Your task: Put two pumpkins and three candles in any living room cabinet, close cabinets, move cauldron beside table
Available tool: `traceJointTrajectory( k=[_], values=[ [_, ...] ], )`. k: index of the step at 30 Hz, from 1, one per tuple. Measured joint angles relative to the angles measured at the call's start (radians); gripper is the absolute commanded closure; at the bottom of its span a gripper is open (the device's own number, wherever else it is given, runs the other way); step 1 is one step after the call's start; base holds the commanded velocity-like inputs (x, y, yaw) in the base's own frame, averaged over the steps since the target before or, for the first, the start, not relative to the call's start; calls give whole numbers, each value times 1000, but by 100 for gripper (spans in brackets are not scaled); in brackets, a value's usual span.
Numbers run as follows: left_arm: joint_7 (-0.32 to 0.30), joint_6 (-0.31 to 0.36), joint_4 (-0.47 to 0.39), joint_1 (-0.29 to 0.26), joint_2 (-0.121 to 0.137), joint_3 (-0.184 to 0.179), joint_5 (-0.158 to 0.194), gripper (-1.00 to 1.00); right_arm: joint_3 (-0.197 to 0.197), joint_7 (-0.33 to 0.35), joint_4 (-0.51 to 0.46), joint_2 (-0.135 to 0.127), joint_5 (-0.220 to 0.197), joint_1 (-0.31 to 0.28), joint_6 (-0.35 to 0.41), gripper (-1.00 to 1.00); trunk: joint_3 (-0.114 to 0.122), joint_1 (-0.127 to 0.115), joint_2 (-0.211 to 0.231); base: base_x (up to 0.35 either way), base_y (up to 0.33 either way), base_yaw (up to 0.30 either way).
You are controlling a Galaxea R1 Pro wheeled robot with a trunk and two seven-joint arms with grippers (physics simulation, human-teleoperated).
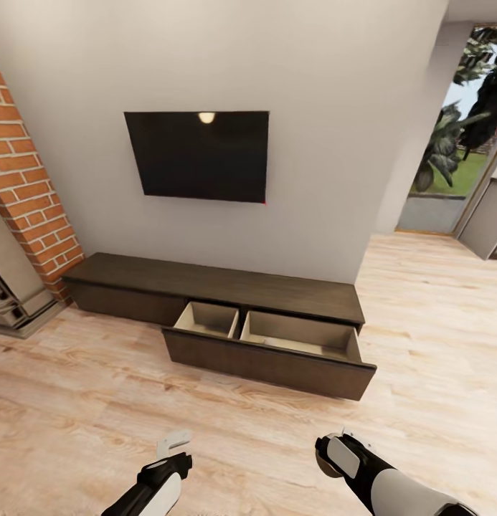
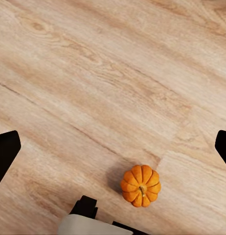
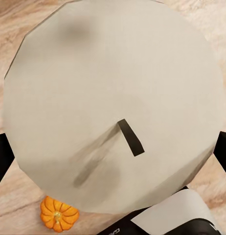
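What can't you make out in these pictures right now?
Head view: the cabinet's open drawer hides its near bottom behind its own front panel.
Right wrist view: the candle blocks most of the floor below it.
Left wrist view: the left gripper's fingers are cut off by the edges.

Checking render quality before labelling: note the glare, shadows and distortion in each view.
Head view: a lamp glares as a pale spot on the dark TV screen, and the wall edges lean outward, wide-angle distortion. Left wrist view: the pumpkin casts a soft dark shadow to one side on the floor. Right wrist view: the candle looms very close, its wick throwing a blurred shadow across the top.
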Motion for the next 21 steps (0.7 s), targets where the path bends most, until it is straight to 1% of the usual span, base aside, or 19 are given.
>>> traceJointTrajectory(
  k=[3, 8, 14, 18, 21],
  values=[
    [0, 0, 0, 0, 0, 0, 0, -100, 0, 0, 0, 0, 0, 0, 0, 100, -3, 0, 0, 0, -1, 173],
    [0, 0, 0, 0, 0, 0, 0, -100, 0, 0, 0, 1, 1, 0, 0, 100, -4, 0, 0, 0, 0, 66],
    [0, 0, 1, 0, -1, 0, 0, -100, 0, 0, 0, 0, 0, 0, 0, 100, -6, 0, 0, 0, -21, 184],
    [0, 0, 1, 0, -1, 0, 0, -100, 0, 0, 0, 0, 1, 0, 0, 100, -6, 0, 0, 0, -168, 42],
    [0, 0, 0, 0, -1, 0, 0, -100, 0, 0, 0, -1, 1, 0, 0, 100, -6, 0, 0, 0, -54, 7]
  ],
)
